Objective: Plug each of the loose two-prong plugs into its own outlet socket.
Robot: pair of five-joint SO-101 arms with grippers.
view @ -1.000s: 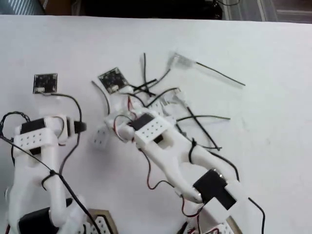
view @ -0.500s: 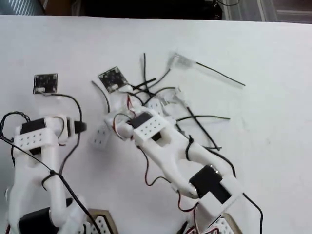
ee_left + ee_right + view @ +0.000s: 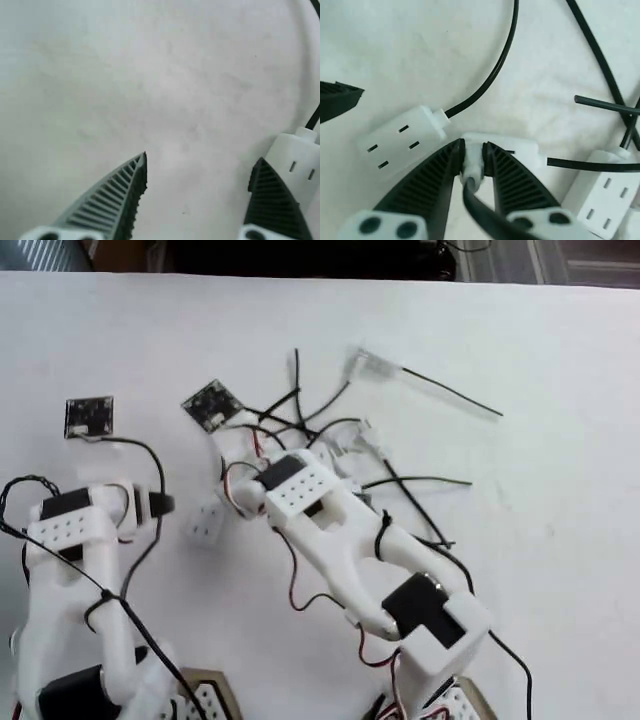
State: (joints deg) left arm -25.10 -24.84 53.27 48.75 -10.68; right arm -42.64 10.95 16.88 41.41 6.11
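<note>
"Right arm has pushed farther over the black cord tangle, and the small dark square board (image 3: 210, 404) has shifted too."

"Its tool (image 3: 472, 147)?"

"Narrow, clamping a white two-prong plug (image 3: 471, 161), just beside the white four-slot outlet block (image 3: 402, 137) on the counter (image 3: 395, 50). Left tool (image 3: 197, 167) hangs wide, empty, beside that block."

"Next?"

"Probably aiming prongs at the slots, then pressing in."

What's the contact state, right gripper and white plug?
Touching. The right wrist view shows the right gripper shut on the white plug, with no gap on either side.
</note>
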